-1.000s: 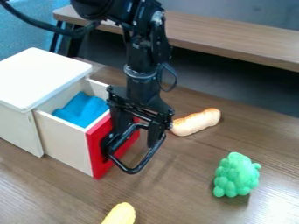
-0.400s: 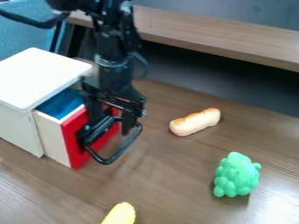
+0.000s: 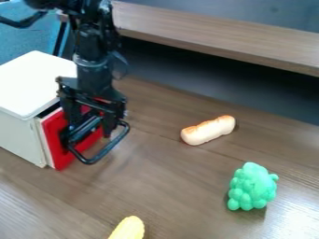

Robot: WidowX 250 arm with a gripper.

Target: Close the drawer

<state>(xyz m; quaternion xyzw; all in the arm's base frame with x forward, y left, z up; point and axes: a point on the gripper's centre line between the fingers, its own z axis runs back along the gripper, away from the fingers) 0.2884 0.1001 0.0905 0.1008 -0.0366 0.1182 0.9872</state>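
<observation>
Drawer (image 3: 44, 142) nearly shut — tool (image 3: 93, 142) apparently against its front (image 3: 58, 151).

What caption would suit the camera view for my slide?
Gripper at the red front of a nearly closed drawer; bread, green toy and yellow toy on the table.

Yellow item (image 3: 128, 229): cut off at near edge. White cabinet (image 3: 31, 84): cut off at left edge. Red drawer front (image 3: 53, 140): partly hidden behind claw (image 3: 93, 147).
</observation>
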